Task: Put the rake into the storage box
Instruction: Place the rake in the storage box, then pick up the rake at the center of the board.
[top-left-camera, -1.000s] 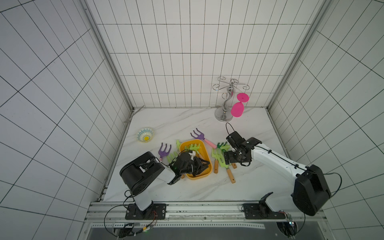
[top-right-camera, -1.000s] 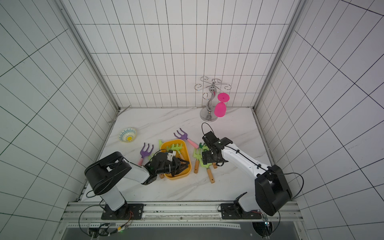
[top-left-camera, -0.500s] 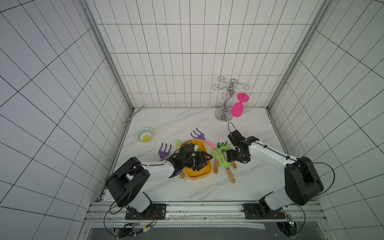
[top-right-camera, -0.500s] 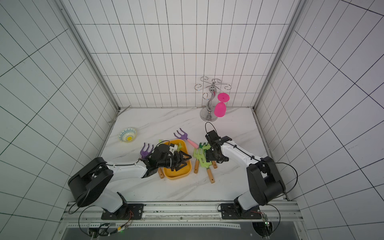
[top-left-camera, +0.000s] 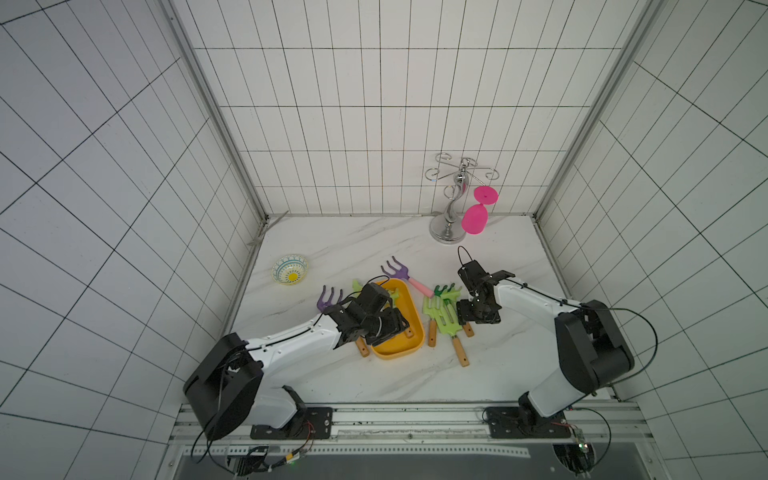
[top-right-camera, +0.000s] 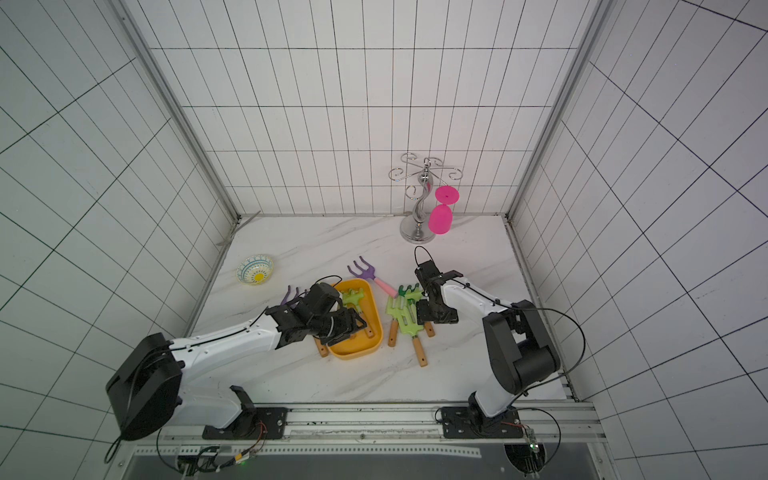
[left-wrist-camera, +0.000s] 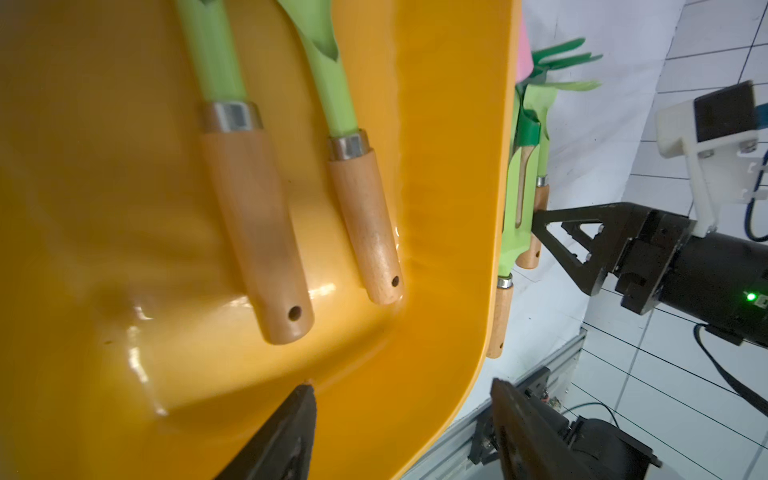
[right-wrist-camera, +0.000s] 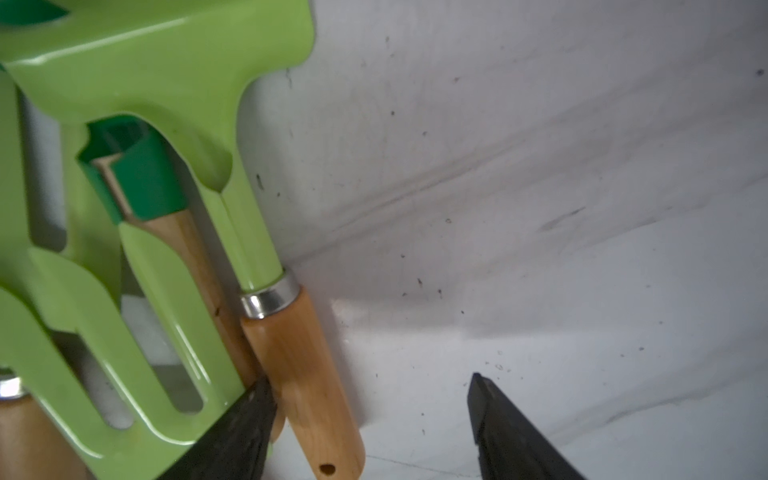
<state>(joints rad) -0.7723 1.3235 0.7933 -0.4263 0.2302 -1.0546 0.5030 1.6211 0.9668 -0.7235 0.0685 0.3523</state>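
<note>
1. The left gripper (left-wrist-camera: 401, 384) hangs over the yellow storage box (top-left-camera: 397, 351), low in the middle of both top views, jaws spread, holding nothing.
2. Two green rakes (left-wrist-camera: 253, 216) lie inside the box.
3. The right gripper (right-wrist-camera: 370, 379) has jaws spread around the wooden handle of another green rake (right-wrist-camera: 299, 357), right of the box.

Open marble table (top-left-camera: 365, 245) lies behind the tools and along the near edge. The left gripper (left-wrist-camera: 401, 384) covers much of the yellow storage box (top-left-camera: 401, 351). Beside it, piled green rakes (top-left-camera: 442, 318) crowd the strip up to the right gripper (right-wrist-camera: 368, 381).
</note>
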